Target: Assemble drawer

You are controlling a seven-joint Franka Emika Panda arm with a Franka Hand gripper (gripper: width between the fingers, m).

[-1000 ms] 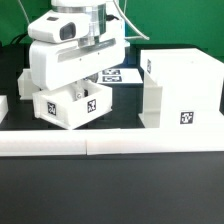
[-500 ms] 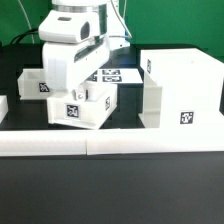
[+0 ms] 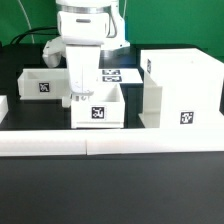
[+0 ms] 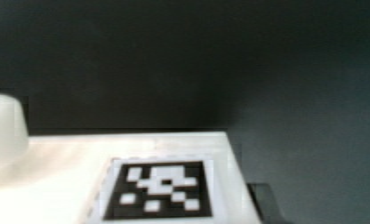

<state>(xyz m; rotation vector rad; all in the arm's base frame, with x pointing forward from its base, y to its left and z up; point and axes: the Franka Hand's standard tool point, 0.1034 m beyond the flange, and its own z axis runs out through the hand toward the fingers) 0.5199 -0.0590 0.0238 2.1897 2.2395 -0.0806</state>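
Note:
My gripper (image 3: 82,93) reaches down from the arm onto the left wall of a small white tray (image 3: 100,117). The jaws look shut on that wall. The tray sits level on the black table, its tag (image 3: 97,113) facing the front. A small knob (image 3: 68,98) shows on its left side. A second tray (image 3: 38,82) with a tag lies behind, at the exterior view's left. The tall white housing (image 3: 183,88) stands at the right. The wrist view shows the held tray's white face with a tag (image 4: 164,190), a rounded knob (image 4: 1,135) and one dark fingertip (image 4: 262,198).
Long low white border strips (image 3: 110,143) run along the front of the table. The marker board (image 3: 118,74) lies flat behind the held tray. A small white piece (image 3: 3,104) shows at the left edge.
The gripper has turned with the tray. The tray was turned at an angle and is now square and level on the table, closer to the housing.

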